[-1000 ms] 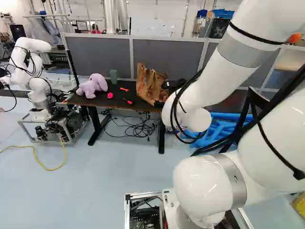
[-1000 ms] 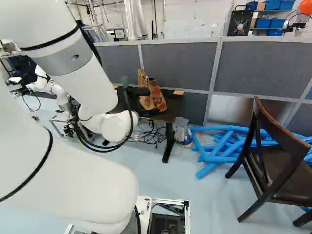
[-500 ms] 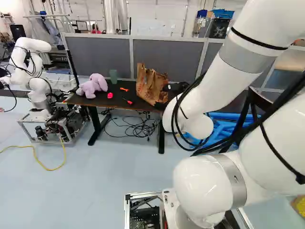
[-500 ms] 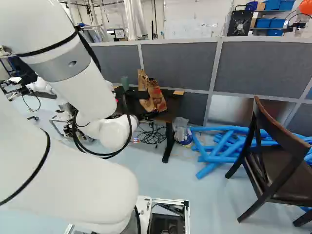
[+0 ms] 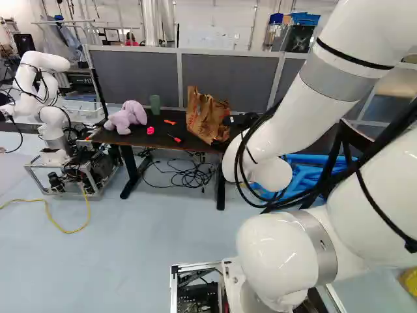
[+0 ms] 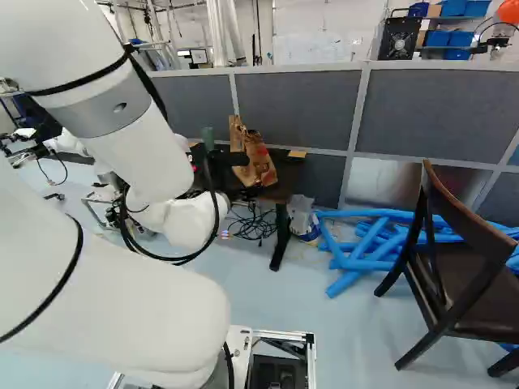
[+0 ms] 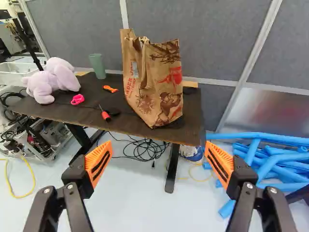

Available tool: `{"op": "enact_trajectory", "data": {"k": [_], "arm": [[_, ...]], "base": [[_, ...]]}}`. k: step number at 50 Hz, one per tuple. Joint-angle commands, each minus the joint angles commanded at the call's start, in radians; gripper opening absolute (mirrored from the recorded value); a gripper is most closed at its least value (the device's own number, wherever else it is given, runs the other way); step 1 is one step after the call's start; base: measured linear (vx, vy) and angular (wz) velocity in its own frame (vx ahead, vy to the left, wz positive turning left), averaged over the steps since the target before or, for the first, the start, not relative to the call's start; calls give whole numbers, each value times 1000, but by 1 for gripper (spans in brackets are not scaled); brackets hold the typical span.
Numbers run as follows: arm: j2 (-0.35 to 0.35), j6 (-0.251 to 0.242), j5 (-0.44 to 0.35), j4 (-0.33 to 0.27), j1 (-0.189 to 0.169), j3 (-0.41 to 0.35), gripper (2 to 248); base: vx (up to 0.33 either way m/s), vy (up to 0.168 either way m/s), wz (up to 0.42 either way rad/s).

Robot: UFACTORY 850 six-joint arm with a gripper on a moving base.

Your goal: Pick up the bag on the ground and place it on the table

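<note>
The black gripper point(image 5: 242, 120) shows partly beyond my forearm in the left base view, one fingertip in view there. In the wrist view the gripper point(image 7: 158, 153) stands open, an orange pad on each finger and nothing between them. A brown paper bag point(image 7: 153, 82) with red print is upright on the dark table point(image 7: 63, 111), near its right end, ahead of the gripper and apart from it. The same bag shows in the left base view, left of the gripper.
A purple plush toy point(image 7: 52, 81), green cup point(image 7: 97, 66) and small tools share the table. Cables lie beneath; a bucket point(image 7: 191, 152) stands by its leg. Blue tubes point(image 6: 369, 251) and a chair point(image 6: 462, 275) are to the right, another robot point(image 5: 49, 98) at left. Grey partitions stand behind.
Early in the last second my forearm and wrist shifted slightly, rightward in the left base view and leftward in the right one; since then they barely differ. The paper bag has not moved.
</note>
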State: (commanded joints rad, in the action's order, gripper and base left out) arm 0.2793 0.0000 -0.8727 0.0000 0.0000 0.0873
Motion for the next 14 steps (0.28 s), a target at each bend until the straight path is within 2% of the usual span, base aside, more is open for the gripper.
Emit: {"op": "enact_trajectory", "data": {"k": [14], "arm": [[0, 0, 0, 0, 0, 0, 247]], "base": [[0, 0, 0]]}}
